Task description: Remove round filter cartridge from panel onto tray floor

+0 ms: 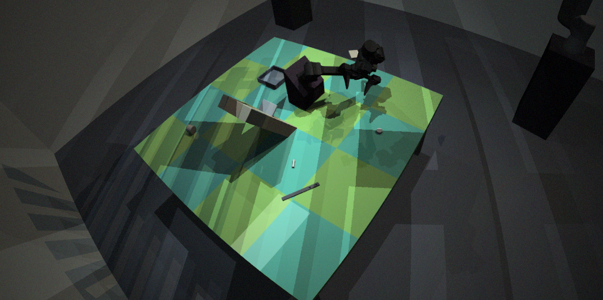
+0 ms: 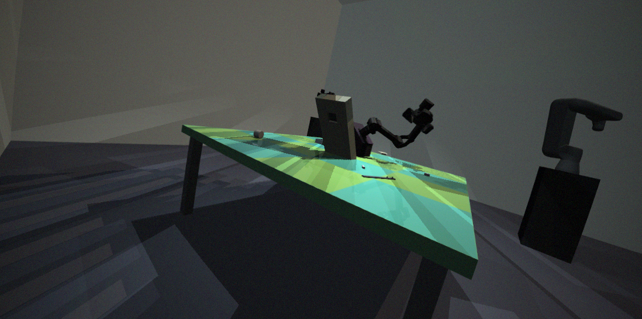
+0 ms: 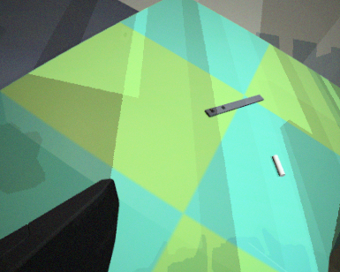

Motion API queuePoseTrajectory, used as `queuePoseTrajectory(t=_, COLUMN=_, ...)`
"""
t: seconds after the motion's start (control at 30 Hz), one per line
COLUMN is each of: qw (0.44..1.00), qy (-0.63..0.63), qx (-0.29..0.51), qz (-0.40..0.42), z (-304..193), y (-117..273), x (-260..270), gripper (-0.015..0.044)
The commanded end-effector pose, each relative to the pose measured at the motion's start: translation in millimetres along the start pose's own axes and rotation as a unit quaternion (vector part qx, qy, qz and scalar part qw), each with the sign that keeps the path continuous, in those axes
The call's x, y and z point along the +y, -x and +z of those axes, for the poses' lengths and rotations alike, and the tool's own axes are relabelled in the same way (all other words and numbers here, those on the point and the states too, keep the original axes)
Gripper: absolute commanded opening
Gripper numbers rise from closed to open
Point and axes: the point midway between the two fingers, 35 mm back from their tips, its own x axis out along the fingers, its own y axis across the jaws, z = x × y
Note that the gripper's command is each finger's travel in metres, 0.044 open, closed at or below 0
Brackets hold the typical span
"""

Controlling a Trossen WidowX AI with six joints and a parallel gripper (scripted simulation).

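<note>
On its table, the brown panel (image 1: 257, 115) stands upright.

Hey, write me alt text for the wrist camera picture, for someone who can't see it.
Looking down from the raised arm at a table patterned in green and turquoise patches, with a dark flat bar and a small white peg lying apart on it. One dark finger of the open claw fills the lower left corner; nothing is held.
</note>
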Motion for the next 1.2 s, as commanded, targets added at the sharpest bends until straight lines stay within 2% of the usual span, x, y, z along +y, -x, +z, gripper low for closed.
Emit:
queuePoseTrajectory(t=0.0, qw=1.000, qy=-0.003, qx=0.001, qz=-0.001, z=0.6, y=0.0, x=-1.6, gripper=0.0374)
queuePoseTrajectory(t=0.07, qw=1.000, qy=-0.025, qx=0.007, qz=-0.011, z=6.4, y=-0.9, x=-14.9, gripper=0.0321)
queuePoseTrajectory(t=0.33, qw=0.999, qy=0.007, qx=0.034, qz=-0.036, z=45.0, y=-47.9, x=-136.1, gripper=0.0118)
queuePoseTrajectory(t=0.63, qw=0.995, qy=0.044, qx=0.067, qz=-0.054, z=23.9, y=-84.9, x=-247.3, gripper=0.0118)
queuePoseTrajectory(t=0.9, qw=0.992, qy=0.062, qx=0.091, qz=-0.065, z=-53.0, y=-107.3, x=-351.4, gripper=0.0118)
queuePoseTrajectory(t=1.03, qw=0.990, qy=0.069, qx=0.101, qz=-0.068, z=-102.4, y=-110.3, x=-381.6, gripper=0.0118)
queuePoseTrajectory(t=1.17, qw=0.990, qy=0.070, qx=0.103, qz=-0.069, z=-111.8, y=-110.4, x=-385.6, gripper=0.0118)
